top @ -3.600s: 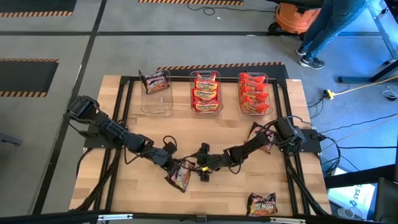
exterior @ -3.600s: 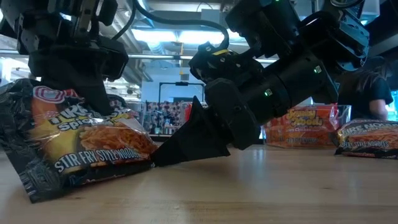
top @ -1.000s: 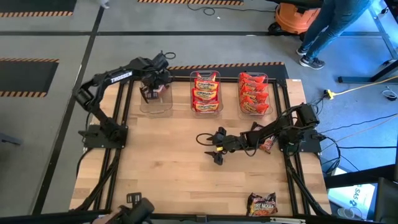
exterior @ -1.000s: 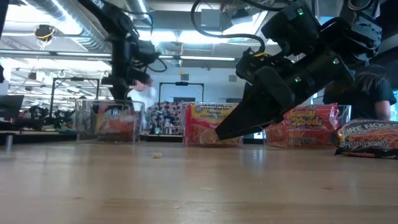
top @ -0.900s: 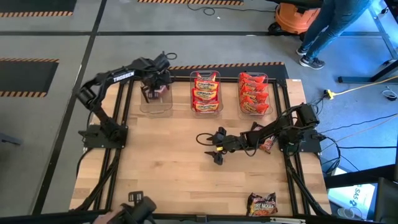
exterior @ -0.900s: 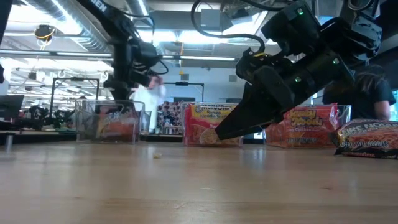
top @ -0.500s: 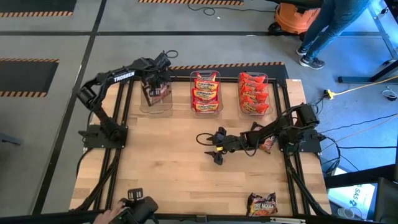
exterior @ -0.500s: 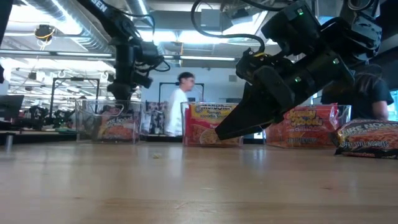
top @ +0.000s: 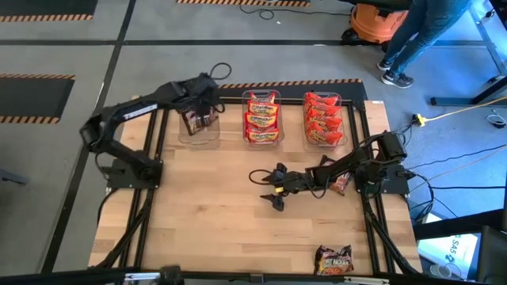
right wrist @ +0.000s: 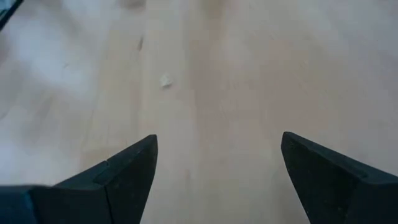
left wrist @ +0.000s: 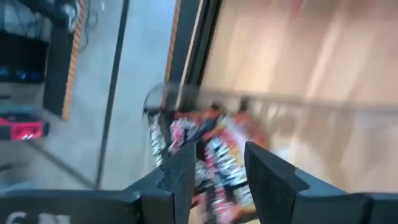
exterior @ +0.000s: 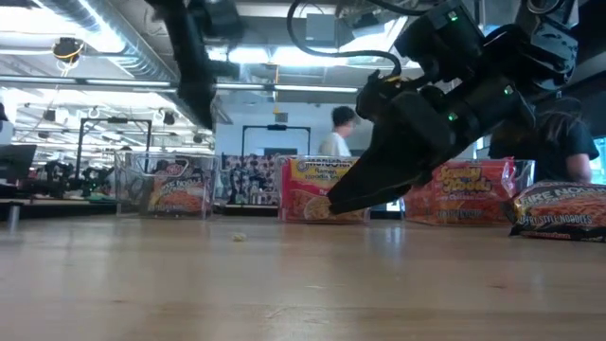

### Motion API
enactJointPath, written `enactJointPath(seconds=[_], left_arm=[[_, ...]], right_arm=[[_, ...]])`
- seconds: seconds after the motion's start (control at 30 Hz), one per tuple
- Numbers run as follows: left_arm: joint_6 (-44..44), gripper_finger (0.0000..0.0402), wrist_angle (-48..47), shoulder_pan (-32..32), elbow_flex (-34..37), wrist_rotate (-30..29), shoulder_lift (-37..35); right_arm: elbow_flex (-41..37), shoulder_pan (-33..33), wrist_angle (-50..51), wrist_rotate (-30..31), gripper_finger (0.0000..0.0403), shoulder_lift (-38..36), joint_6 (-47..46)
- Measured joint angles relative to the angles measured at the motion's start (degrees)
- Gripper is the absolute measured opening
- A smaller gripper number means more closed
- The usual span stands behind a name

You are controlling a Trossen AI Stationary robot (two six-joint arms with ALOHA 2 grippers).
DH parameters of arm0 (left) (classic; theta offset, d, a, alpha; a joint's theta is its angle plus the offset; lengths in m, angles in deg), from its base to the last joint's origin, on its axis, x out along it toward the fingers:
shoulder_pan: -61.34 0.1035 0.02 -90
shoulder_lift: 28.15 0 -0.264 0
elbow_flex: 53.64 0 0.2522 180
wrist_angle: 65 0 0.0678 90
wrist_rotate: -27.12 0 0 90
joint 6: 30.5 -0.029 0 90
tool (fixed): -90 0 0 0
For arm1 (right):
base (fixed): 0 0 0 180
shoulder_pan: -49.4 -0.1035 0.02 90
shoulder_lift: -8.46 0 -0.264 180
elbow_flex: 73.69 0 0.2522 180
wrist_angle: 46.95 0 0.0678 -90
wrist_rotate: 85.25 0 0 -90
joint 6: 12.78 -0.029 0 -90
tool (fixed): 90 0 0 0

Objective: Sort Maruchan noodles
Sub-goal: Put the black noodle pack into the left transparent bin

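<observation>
Maruchan noodles are seen sorted in part into three clear bins along the far edge of the table; two dark packets lie in the left bin, orange-yellow packets fill the middle bin, and red packets fill the right bin; two dark packets are left unsorted, one beside the right arm's base and one near the front edge. The left gripper is held just above the left bin, its fingers parted and nothing gripped, the dark packets lying free below them. The right gripper is held low over bare wood at mid-table, its fingers spread wide and empty. A snag is judged possible if the left gripper is withdrawn low, since a finger could catch the bin's wall or a crinkled wrapper and tip the bin; the loose packet beside the right arm could likewise be swept aside by that arm's own links if it is reached for carelessly.
</observation>
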Motion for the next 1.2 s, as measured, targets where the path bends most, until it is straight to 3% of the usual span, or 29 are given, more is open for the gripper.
enactJointPath(seconds=[0.33,0.5,0.73,1.07,1.2], left_arm=[[19.92,0.0131,0.48,-19.6,-0.02,19.14,-10.75],[27.56,0.0131,2.68,-31.29,0.95,19.6,-10.15],[36.41,0.0131,11.86,-44.33,8.01,16.1,-9.05],[47.45,0.0131,40.46,-55.14,24.26,15.01,-9.12],[50.11,0.0131,49.67,-57.49,29.66,12.18,-9.12]], right_arm=[[5.09,-6.56,24.68,-1.59,0.0321,-11.53,-1.09],[5.48,-13.6,35.56,-1.92,0.0321,-19.14,-10.27],[5.48,-26.55,40.02,-2.52,0.0321,-24.99,-29.15],[5.48,-42.74,40.11,-3.98,0.0321,-25.1,-61.76],[5.48,-48.76,40.22,0.62,0.0321,-24.84,-73.68]])
